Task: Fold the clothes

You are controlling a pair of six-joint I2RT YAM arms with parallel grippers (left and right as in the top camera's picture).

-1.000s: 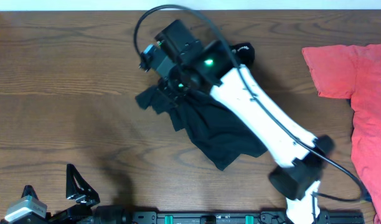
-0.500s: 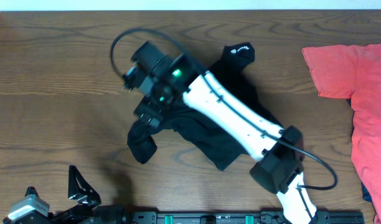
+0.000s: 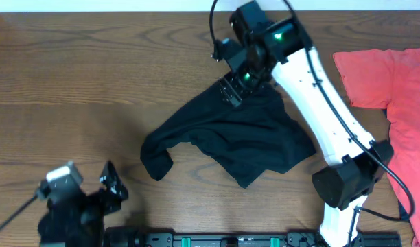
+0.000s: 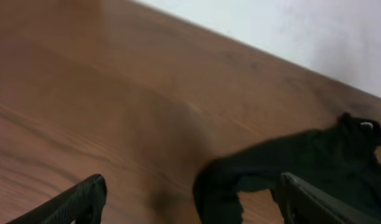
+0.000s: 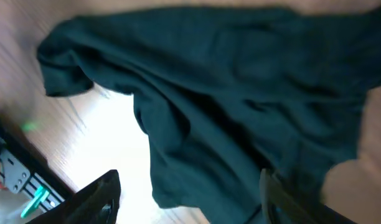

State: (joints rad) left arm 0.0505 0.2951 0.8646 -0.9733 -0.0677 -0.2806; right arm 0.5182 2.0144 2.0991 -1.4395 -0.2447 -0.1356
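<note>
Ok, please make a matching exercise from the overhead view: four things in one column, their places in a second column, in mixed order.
1 black garment
2 red T-shirt
3 left end effector
4 right end effector

A right edge of the picture
B bottom left
C centre of the picture
D over the garment's top edge

Pairs: 1-C, 2-A, 3-B, 4-D

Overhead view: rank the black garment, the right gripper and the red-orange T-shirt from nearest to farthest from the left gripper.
Measured from the left gripper, low at the picture's left:
1. black garment: its sleeve end lies just up and to the right.
2. right gripper: over the garment's far edge, near the middle.
3. red-orange T-shirt: at the far right edge.
</note>
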